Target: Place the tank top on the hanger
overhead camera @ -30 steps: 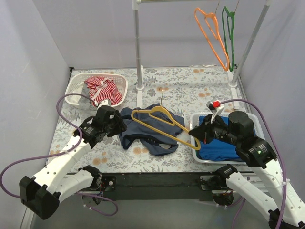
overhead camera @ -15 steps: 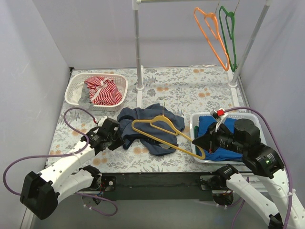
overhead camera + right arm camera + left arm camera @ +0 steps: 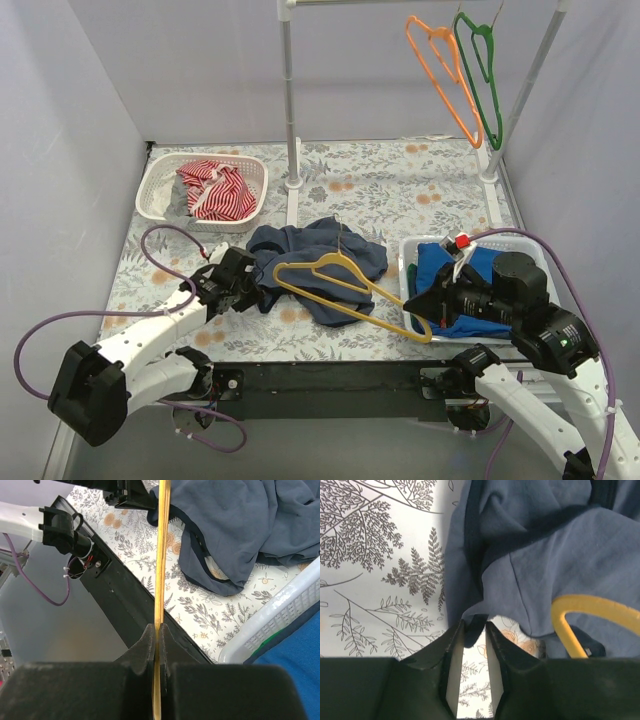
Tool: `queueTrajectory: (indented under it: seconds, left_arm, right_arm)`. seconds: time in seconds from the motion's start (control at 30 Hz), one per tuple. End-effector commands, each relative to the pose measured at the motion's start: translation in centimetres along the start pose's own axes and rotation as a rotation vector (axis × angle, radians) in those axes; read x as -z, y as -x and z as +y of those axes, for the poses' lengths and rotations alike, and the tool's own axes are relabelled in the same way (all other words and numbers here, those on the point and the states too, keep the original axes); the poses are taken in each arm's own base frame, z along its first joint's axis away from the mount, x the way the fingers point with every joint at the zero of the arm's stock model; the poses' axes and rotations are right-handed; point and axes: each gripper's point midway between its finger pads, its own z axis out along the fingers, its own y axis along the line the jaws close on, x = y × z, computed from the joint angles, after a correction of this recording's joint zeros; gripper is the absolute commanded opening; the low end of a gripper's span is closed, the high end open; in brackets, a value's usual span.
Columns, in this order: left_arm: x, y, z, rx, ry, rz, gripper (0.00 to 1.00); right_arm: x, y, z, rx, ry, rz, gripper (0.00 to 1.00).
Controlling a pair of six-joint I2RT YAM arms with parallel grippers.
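The dark navy tank top (image 3: 320, 245) lies crumpled on the floral table, mid-centre. The yellow hanger (image 3: 335, 262) is held over its near part, hook pointing to the back. My right gripper (image 3: 420, 315) is shut on the hanger's right end; the right wrist view shows the yellow bar (image 3: 162, 555) clamped between the fingers, with the tank top (image 3: 250, 525) beyond. My left gripper (image 3: 258, 290) is at the tank top's near left edge, jaws nearly closed with the dark hem (image 3: 475, 622) between the tips. The tank top (image 3: 545, 570) and the hanger's end (image 3: 590, 605) fill the right part of the left wrist view.
A white basket (image 3: 150, 185) with a red-and-white striped cloth (image 3: 215, 190) stands back left. A white tray (image 3: 520, 240) with a royal-blue cloth (image 3: 460, 270) sits beside my right arm. An orange hanger (image 3: 445, 80) and a green hanger (image 3: 482, 70) hang on the rack, whose post (image 3: 290, 110) stands behind.
My left gripper has moved down, onto the tank top's near left hem. My right gripper has drawn the hanger nearer and lower over the garment.
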Motion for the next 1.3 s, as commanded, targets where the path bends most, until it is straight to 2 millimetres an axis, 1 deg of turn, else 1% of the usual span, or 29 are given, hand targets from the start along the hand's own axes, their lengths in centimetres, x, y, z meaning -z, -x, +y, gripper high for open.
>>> queueTrajectory:
  seconds: [0.0,0.03,0.07,0.1,0.2,0.23,0.3,0.37,0.4,0.47,0.5,0.6,0.63,0.7,0.73,0.83,0.87,0.9,0.93,0.97,1.0,1.07,1.1,1.13,1.17,1.2,1.27]
  left_arm:
    - [-0.4,1.5,-0.9,-0.024,0.003,-0.06,0.17]
    - [-0.5,1.6,-0.9,-0.034,0.009,-0.063,0.13]
    - [-0.3,1.8,-1.3,-0.037,0.004,-0.066,0.1]
    - [-0.2,2.0,-1.4,-0.041,0.003,-0.07,0.05]
    - [0.2,2.7,-1.8,-0.05,0.001,-0.091,0.03]
    - [0.4,2.9,-2.0,-0.059,0.0,-0.093,0.0]
    - [0.7,3.4,-2.5,-0.069,-0.003,-0.101,0.0]
    - [0.8,3.6,-2.8,-0.089,0.003,-0.098,0.0]
    - [1.0,3.9,-3.2,-0.092,-0.004,-0.104,0.0]
    - [1.4,4.3,-3.4,-0.11,0.0,-0.109,0.0]
    - [1.8,4.8,-4.0,-0.113,-0.011,-0.121,0.0]
    - [2.5,5.4,-4.5,-0.14,-0.017,-0.135,0.0]
    - [2.9,5.8,-4.9,-0.146,-0.025,-0.14,0.0]
    - [3.0,5.9,-4.9,-0.165,-0.009,-0.138,0.0]
    - [3.1,6.2,-5.1,-0.168,-0.01,-0.142,0.0]
    - [2.8,6.0,-5.0,-0.188,0.004,-0.127,0.0]
    - [2.7,6.1,-5.1,-0.194,0.007,-0.127,0.0]
    - [2.6,6.1,-5.1,-0.198,0.01,-0.126,0.0]
    - [2.3,6.1,-5.1,-0.214,0.023,-0.121,0.0]
    - [2.4,6.6,-5.7,-0.219,0.014,-0.129,0.0]
    - [2.2,6.8,-5.9,-0.228,0.017,-0.127,0.0]
    - [1.8,7.6,-6.6,-0.254,0.019,-0.124,0.0]
    - [1.7,8.2,-6.9,-0.251,0.018,-0.129,0.0]
    - [1.7,8.5,-7.2,-0.257,0.014,-0.126,0.0]
    - [1.3,8.7,-7.3,-0.272,0.022,-0.122,0.0]
    - [1.8,9.3,-8.1,-0.271,0.003,-0.135,0.0]
    - [2.0,9.8,-8.6,-0.284,-0.005,-0.144,0.0]
  right_arm:
    - [0.9,0.7,1.4,0.022,0.047,-0.029,0.01]
    - [1.1,1.0,1.2,0.036,0.028,-0.036,0.01]
    - [1.6,1.4,1.4,0.048,0.025,-0.049,0.01]
    - [1.8,1.5,1.6,0.051,0.028,-0.044,0.01]
    - [2.1,1.6,2.1,0.058,0.045,-0.037,0.01]
    - [2.2,1.5,2.2,0.057,0.043,-0.03,0.01]
    - [2.6,2.1,2.5,0.067,0.041,-0.047,0.01]
    - [2.8,2.3,2.9,0.072,0.06,-0.051,0.01]
    - [2.8,2.1,3.3,0.07,0.08,-0.043,0.01]
    - [2.5,1.8,3.2,0.059,0.089,-0.025,0.01]
    - [2.1,1.3,2.9,0.048,0.09,-0.009,0.01]
    - [1.7,1.1,2.6,0.046,0.087,-0.009,0.01]
    - [1.7,1.3,2.5,0.049,0.082,-0.014,0.01]
    - [1.8,1.9,2.5,0.056,0.07,-0.029,0.01]
    - [2.4,2.7,3.0,0.068,0.071,-0.054,0.01]
    - [3.3,4.0,3.5,0.08,0.051,-0.089,0.01]
    - [4.1,4.7,4.0,0.093,0.054,-0.112,0.01]
    - [4.3,4.9,4.3,0.096,0.059,-0.115,0.01]
    - [4.4,4.9,4.5,0.096,0.064,-0.113,0.01]
    - [4.5,4.9,4.6,0.096,0.071,-0.116,0.01]
    - [4.4,4.7,4.7,0.093,0.079,-0.11,0.01]
    - [4.0,4.1,4.4,0.083,0.082,-0.092,0.01]
    - [3.4,3.4,3.9,0.066,0.081,-0.067,0.01]
    - [3.2,3.0,3.8,0.06,0.085,-0.063,0.01]
    - [2.9,3.1,3.7,0.062,0.09,-0.069,0.01]
    - [2.4,2.6,3.3,0.043,0.087,-0.056,0.01]
    - [2.0,2.7,3.2,0.041,0.09,-0.059,0.01]
